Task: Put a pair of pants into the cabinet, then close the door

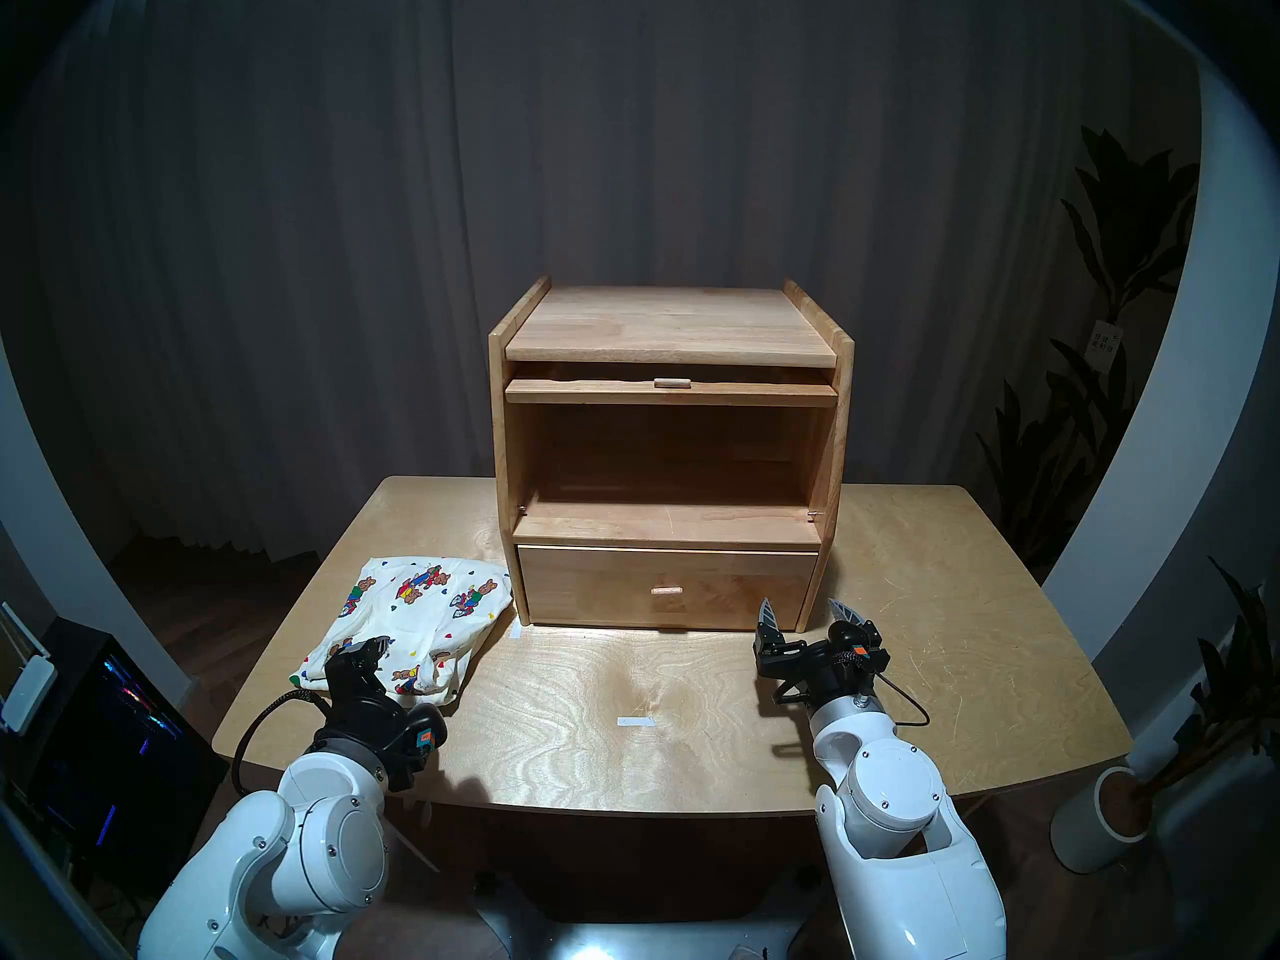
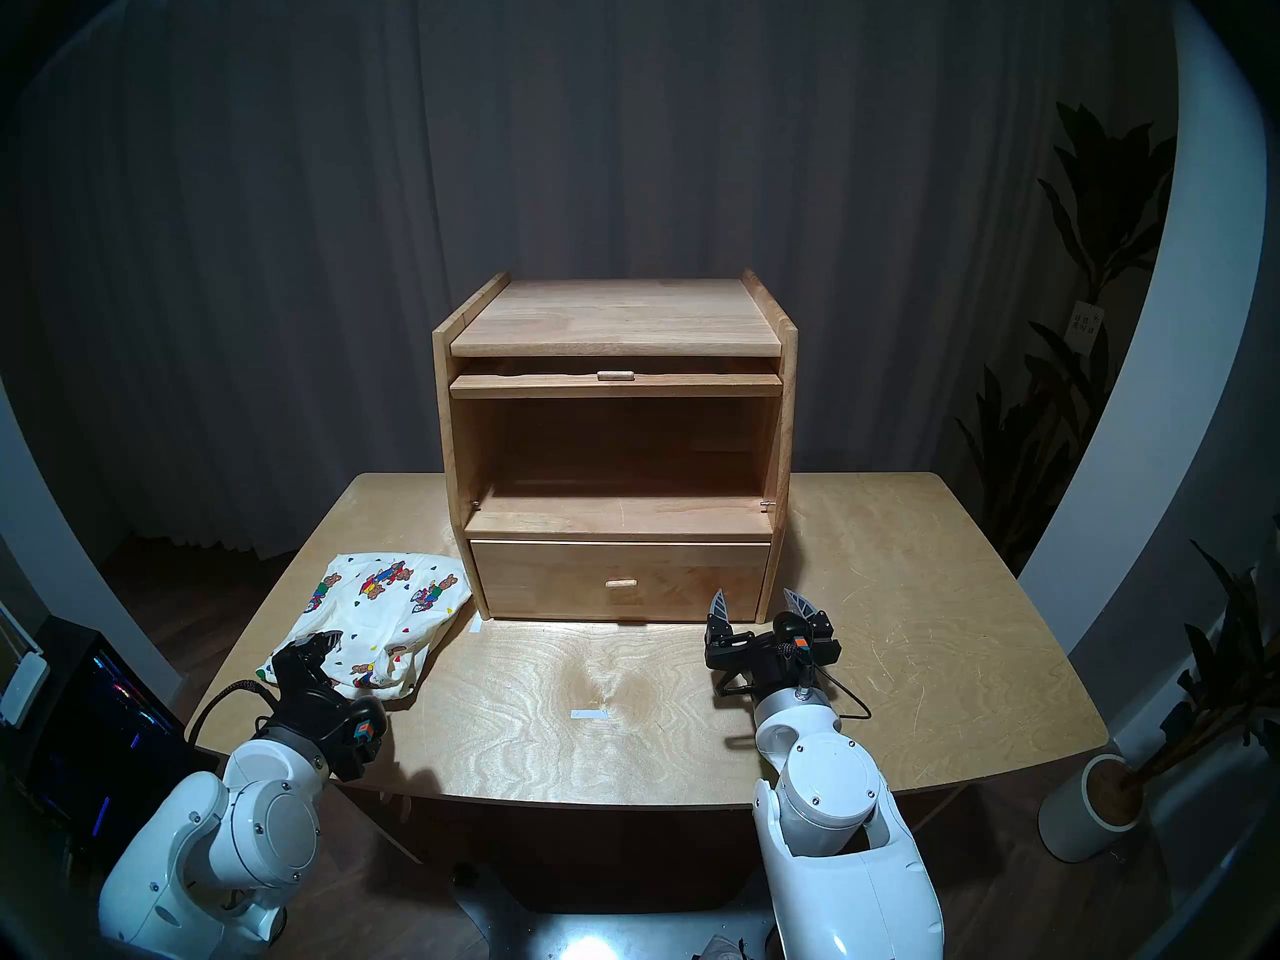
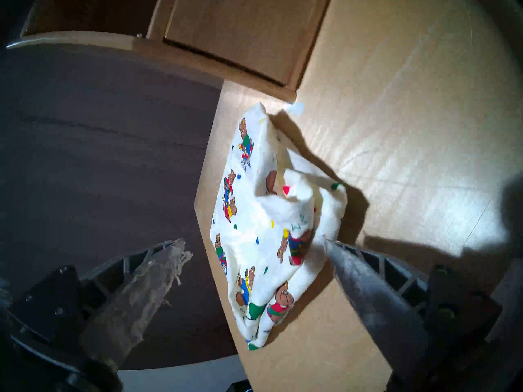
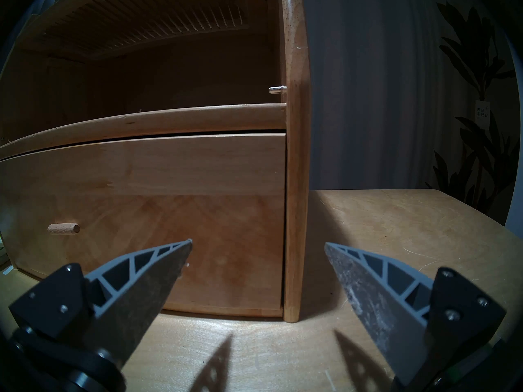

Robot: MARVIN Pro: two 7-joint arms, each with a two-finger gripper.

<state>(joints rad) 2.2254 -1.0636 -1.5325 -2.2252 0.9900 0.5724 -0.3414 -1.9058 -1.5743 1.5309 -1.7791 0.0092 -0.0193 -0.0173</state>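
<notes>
Cream pants point(image 1: 415, 616) beside open cabinet point(image 1: 668, 453)

My light plywood worktop point(image 1: 935, 633) is carrying the cabinet point(image 1: 668, 453) at twelve o'clock, the bear-print pants point(image 1: 415, 616) lying crumpled at ten o'clock beside it, and a white tape strip point(image 1: 635, 722) sitting near the centre.
</notes>
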